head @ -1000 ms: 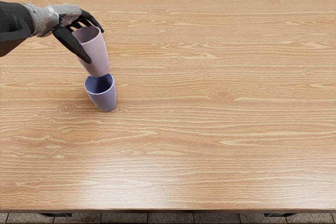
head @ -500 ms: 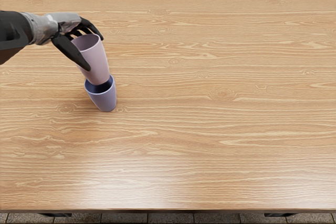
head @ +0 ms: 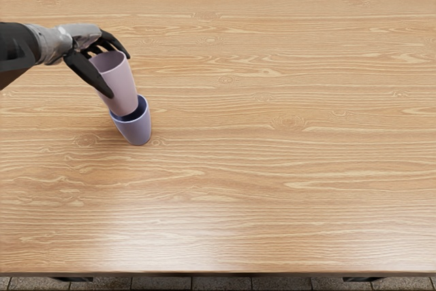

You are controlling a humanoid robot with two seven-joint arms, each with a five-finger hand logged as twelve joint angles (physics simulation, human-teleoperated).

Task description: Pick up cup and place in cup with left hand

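so, placing seems underway: the left hand (head: pixel 84 36) grasps the pink cup (head: pixel 120 91) at the blue cup's (head: pixel 137 130) mouth. next, centre it, then lower.

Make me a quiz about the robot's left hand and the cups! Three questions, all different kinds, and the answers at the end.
1. What colour is the cup in the left hand?
a) green
b) pink
c) yellow

2. True or false: the cup in the left hand is upside down.

3. Fill in the missing word: the blue cup stands on the wooden ____.

Key: 1. b; 2. false, its opening faces up; 3. table.
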